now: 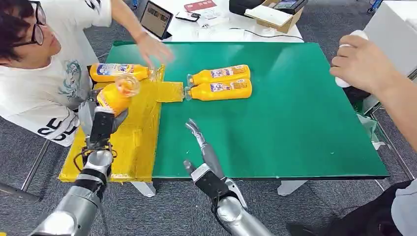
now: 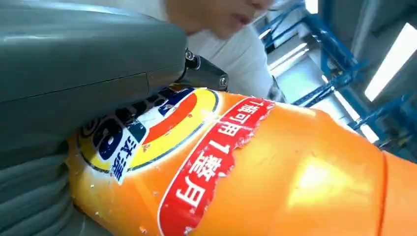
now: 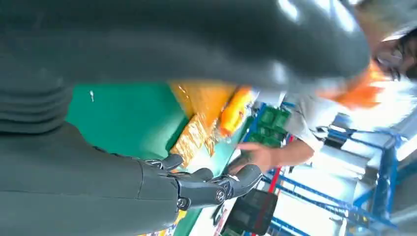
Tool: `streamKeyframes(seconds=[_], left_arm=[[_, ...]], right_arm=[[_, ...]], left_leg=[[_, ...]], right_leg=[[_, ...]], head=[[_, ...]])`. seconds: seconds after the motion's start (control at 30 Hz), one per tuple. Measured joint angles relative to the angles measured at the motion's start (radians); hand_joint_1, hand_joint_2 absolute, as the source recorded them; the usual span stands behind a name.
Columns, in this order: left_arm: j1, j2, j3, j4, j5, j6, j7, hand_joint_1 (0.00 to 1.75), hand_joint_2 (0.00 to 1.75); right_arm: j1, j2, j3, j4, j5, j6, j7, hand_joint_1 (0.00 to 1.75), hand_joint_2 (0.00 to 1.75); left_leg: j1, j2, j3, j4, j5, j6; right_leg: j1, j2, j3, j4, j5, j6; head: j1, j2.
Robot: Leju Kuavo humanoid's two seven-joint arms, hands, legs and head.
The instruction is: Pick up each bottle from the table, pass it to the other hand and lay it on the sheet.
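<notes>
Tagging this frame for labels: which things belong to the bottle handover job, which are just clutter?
Job:
- held bottle, gripped in left hand
- bottle on sheet
- two bottles on mat
- yellow sheet
- right hand, holding nothing

Clutter:
- tablet
- cardboard box
- white object in a person's hand

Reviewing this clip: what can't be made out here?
- Left hand fingers: hidden behind the held bottle in the head view; the left wrist view is too close.
- Object in the person's hand: mostly covered.
- Yellow sheet in the right wrist view: blurred and partly blocked by the right hand.
</notes>
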Motion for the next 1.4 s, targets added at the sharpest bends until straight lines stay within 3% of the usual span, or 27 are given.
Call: streamKeyframes(seconds=[0.2,0.33,0.6,0.63,0.67,0.73,0.77,0.9,1.2,1.4], left_arm=[[-0.076,0.043,0.028,0.191,-0.454,-0.009,0.199,1.75,1.75],[-0.122,0.072,-0.04,0.31,-0.632,-0.129,0.336,1.75,1.75],[-0.135,0.09,-0.127,0.419,-0.662,-0.294,0.373,1.75,1.75],[-0.139,0.09,-0.127,0.423,-0.656,-0.307,0.376,1.68,1.75],[-0.144,0.09,-0.129,0.429,-0.655,-0.319,0.381,0.09,1.75],[-0.151,0.09,-0.136,0.44,-0.659,-0.339,0.391,0.0,1.75],[-0.152,0.09,-0.14,0.443,-0.658,-0.345,0.395,0.0,0.0],[-0.153,0.089,-0.14,0.45,-0.619,-0.363,0.405,0.0,0.0],[-0.166,0.075,-0.058,0.453,-0.426,-0.506,0.296,0.0,0.0],[-0.187,0.073,-0.038,0.453,-0.376,-0.674,0.266,0.0,0.0]], right_arm=[[0.007,0.002,-0.007,-0.031,-0.015,0.013,0.003,0.0,0.0],[0.007,0.008,-0.008,-0.041,-0.023,0.027,0.008,0.0,0.0],[0.023,0.008,-0.011,-0.05,-0.027,0.038,0.013,0.0,0.0],[0.025,0.009,-0.014,-0.052,-0.028,0.039,0.017,0.0,0.0],[0.027,0.009,-0.016,-0.052,-0.029,0.04,0.019,0.0,0.0],[0.029,0.009,-0.019,-0.053,-0.03,0.045,0.026,0.0,0.0],[0.03,0.009,-0.021,-0.053,-0.03,0.046,0.027,0.0,0.0],[0.036,0.011,-0.026,-0.053,-0.028,0.049,0.036,0.0,0.0],[0.044,0.011,-0.035,-0.053,-0.026,0.056,0.045,0.0,0.0],[0.045,0.011,-0.051,-0.052,-0.028,0.056,0.054,0.0,0.0]], left_leg=[[0.0,0.0,0.0,0.0,0.0,0.0],[0.0,0.0,0.0,0.0,0.0,0.0],[0.0,0.0,-0.001,0.0,0.0,0.0],[0.0,0.0,-0.001,0.0,0.0,0.0],[0.0,0.0,-0.001,0.0,0.0,0.0],[0.0,0.0,-0.001,0.0,0.0,0.0],[0.0,-0.001,-0.001,0.0,0.0,0.0],[0.0,0.0,0.0,0.0,0.0,0.0],[0.0,-0.002,0.001,0.0,0.0,0.0],[0.0,-0.004,0.005,0.0,0.0,0.0]], right_leg=[[0.0,0.0,-0.001,0.0,0.0,0.0],[0.0,0.0,-0.001,0.0,0.0,0.0],[0.0,0.0,-0.001,0.0,0.0,0.0],[0.0,0.0,-0.001,0.0,0.0,0.0],[0.0,0.0,-0.001,0.0,0.0,0.0],[0.0,0.0,0.0,0.0,0.0,0.0],[0.0,0.0,0.0,0.0,0.0,0.0],[0.0,0.0,0.0,0.0,0.0,0.0],[0.0,-0.001,0.002,0.0,0.0,0.0],[0.0,-0.003,0.007,0.0,-0.001,0.0]], head=[[0.0,0.0],[0.0,0.0],[0.0,0.0],[0.0,0.0],[0.0,0.0],[0.0,0.0],[0.0,0.0],[0.0,0.0],[0.0,0.0],[0.0,0.0]])
